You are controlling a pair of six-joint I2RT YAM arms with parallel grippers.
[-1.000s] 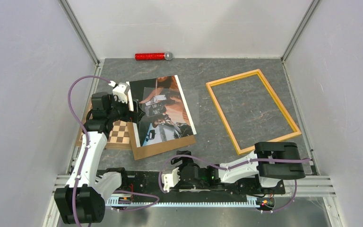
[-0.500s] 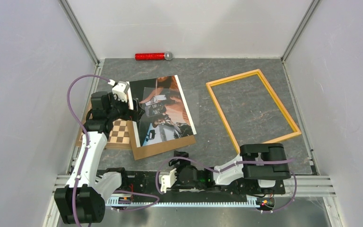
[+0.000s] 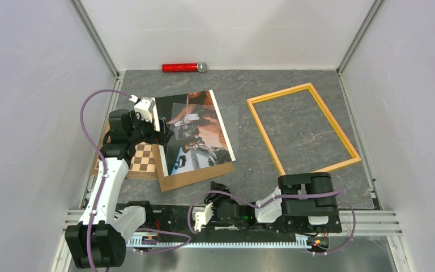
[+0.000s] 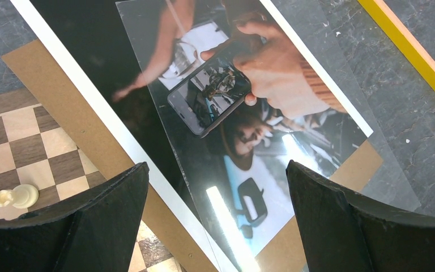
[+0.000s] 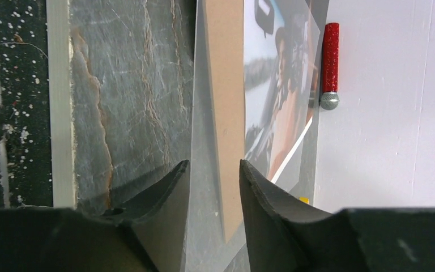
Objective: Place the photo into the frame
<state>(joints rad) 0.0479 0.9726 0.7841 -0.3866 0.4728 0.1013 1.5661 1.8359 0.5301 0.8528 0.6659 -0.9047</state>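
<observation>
Grey marbled tabletop (image 3: 249,85) under photo (image 3: 192,97) and frame (image 3: 279,93), white walls (image 3: 226,31) around.

Glossy paper photo (image 4: 90,62), matt wooden frame (image 3: 266,141)

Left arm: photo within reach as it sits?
Probably yes. The left gripper hangs open right over the photo, and one edge strip of it lies bare on the board. The clear sheet covers the rest, so it may drag along.
</observation>
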